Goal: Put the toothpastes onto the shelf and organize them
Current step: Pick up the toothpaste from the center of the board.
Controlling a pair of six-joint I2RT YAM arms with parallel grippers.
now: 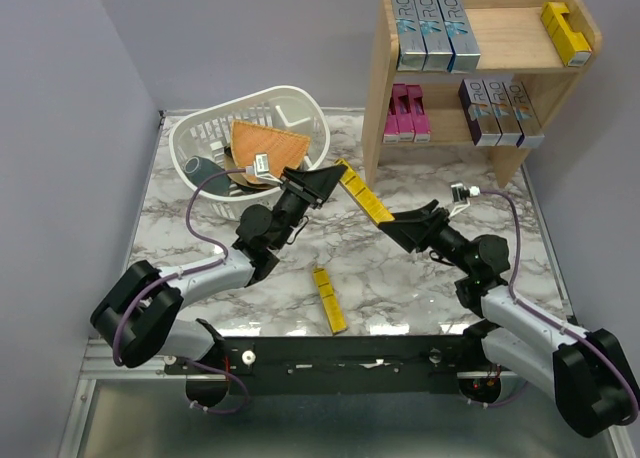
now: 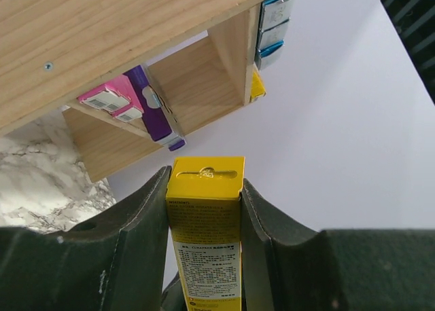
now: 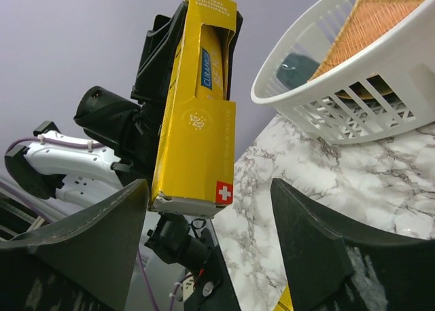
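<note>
Toothpaste carton (image 3: 197, 121) marked CURAPROX sits clamped in left gripper (image 2: 204, 189), right gripper (image 3: 209, 189) open.

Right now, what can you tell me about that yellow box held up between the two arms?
The yellow toothpaste carton is a long, slim, glossy cardboard box with blue lettering, small black print, a hang slot and a red square bearing a white cross. It is held clear of the table, tilted, clamped by the left hand. The open right hand straddles its free end without gripping it.
</note>
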